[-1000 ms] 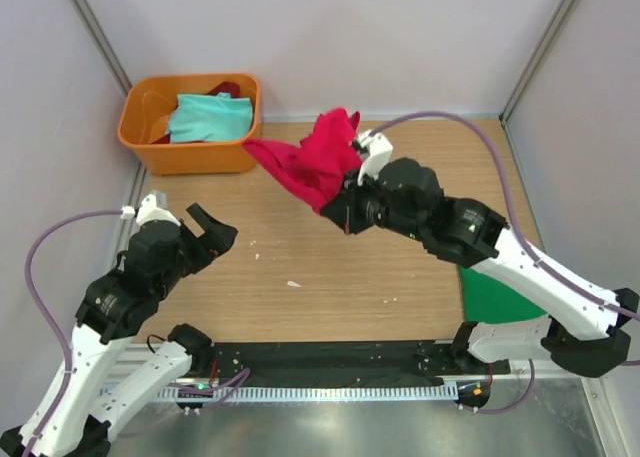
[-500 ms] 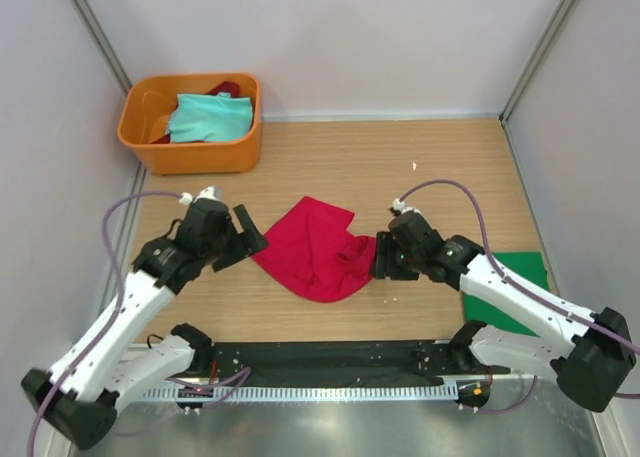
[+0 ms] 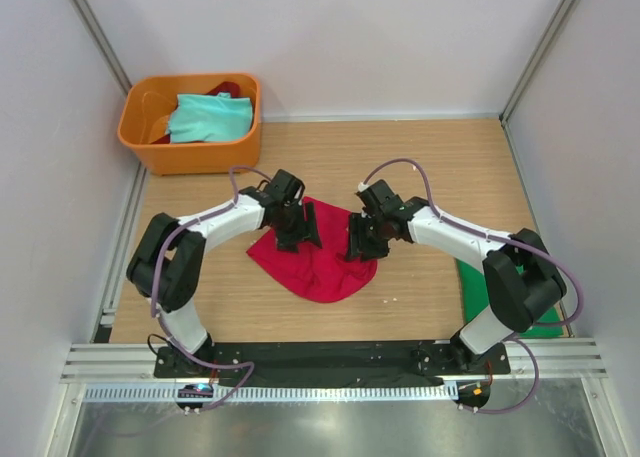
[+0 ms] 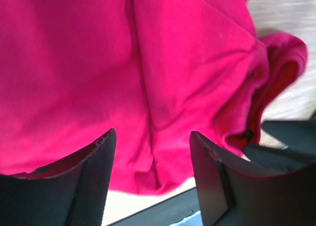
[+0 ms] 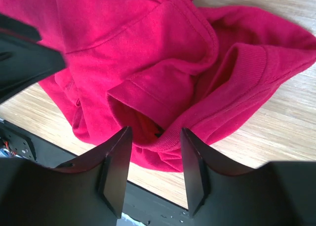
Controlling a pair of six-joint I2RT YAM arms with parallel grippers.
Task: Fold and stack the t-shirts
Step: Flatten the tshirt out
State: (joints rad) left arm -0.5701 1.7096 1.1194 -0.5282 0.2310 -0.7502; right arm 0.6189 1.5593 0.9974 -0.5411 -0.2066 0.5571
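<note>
- Tabletop [image 3: 450,167] of pale wood is seen beneath the red t-shirt [image 3: 320,262], which is spread in a loose, crumpled heap on it.
- Left arm [image 3: 200,227] is reached in toward the red t-shirt from the left, and right arm [image 3: 450,239] is reached in from the right, so that the red t-shirt is flanked by both.
- Red t-shirt is shown unfolded, with creases across the body and a ribbed hem turned over itself at the right edge; a bunched fold is seen in both wrist views.
- Orange tub [image 3: 190,159] is placed well apart from the red t-shirt, beyond it and to its left, at the far corner.
- Dark green t-shirt [image 3: 468,289] is laid flat well to the right of the red t-shirt, partly hidden by the right arm.
- Pale teal t-shirt [image 3: 208,117] is held in the orange tub, well away from the red t-shirt, rumpled on top of other cloth.
- Left gripper [image 4: 153,137] is lowered over the upper left part of the red t-shirt; its jaws are parted and red cloth is seen through the gap, with nothing pinched.
- Right gripper [image 5: 155,132] is lowered over the upper right edge of the red t-shirt; its jaws are parted too, the rolled hem is seen in the gap, and no cloth is clamped.
</note>
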